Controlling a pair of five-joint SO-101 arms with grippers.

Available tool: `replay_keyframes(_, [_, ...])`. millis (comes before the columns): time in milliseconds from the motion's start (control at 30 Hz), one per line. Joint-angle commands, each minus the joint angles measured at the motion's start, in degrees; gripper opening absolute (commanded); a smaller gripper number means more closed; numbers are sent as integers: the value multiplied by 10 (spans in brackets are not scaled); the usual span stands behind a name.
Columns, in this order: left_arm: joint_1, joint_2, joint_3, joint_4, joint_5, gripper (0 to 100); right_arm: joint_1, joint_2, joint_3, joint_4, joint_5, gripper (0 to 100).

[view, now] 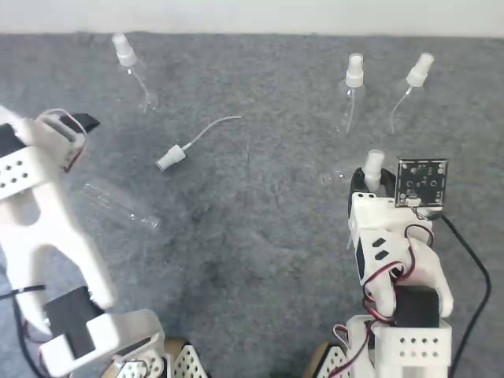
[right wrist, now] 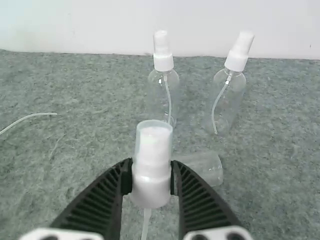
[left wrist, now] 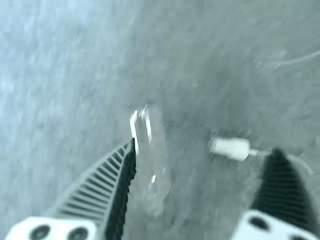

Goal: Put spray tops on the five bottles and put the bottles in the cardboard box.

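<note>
My right gripper [right wrist: 150, 175] [view: 372, 179] is shut on a white spray top [right wrist: 150, 160] [view: 374, 163], held upright with its tube hanging down. Just beyond it a clear topless bottle [right wrist: 202, 167] [view: 335, 175] lies on its side. Two capped bottles [right wrist: 163, 85] [right wrist: 229, 92] stand behind it, near the back wall. My left gripper [left wrist: 200, 165] [view: 69, 128] is open above the carpet. Between and below its fingers lie another clear bottle [left wrist: 151, 155] [view: 122, 206] and a loose spray top [left wrist: 230, 148] [view: 171, 157].
A third capped bottle [view: 128, 67] stands at the back left. The grey carpet [view: 260, 236] covers the table, with open room in the middle. The arm bases [view: 110, 339] [view: 402, 331] stand at the front edge.
</note>
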Motion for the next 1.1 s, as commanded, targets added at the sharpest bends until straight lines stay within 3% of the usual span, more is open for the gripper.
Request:
replay_keyframes(0, [-3, -30, -29, -68, -70, 169, -5, -14, -9, -13, -1, 7])
replay_keyframes(100, [11, -18, -29, -111, -132, 16, -5, -14, -9, -13, -1, 7])
replay_keyframes(233, [31, 58, -33, -152, -176, 11, -5, -14, -9, -13, -1, 7])
replay_keyframes(400, [32, 183, -95, -163, -178, 11, -5, -14, -9, -13, -1, 8])
replay_keyframes(633, [46, 349, -257, -76, -234, 11, -5, -14, -9, -14, -1, 8])
replay_keyframes(867, [49, 496, -397, 74, -299, 11, -5, -14, -9, -14, -1, 8])
replay_keyframes(1000, [34, 554, -466, 175, -309, 11, -5, -14, -8, -15, -1, 9])
replay_keyframes(1067, [23, 570, -479, 179, -306, 11, -5, -14, -8, -15, -1, 9])
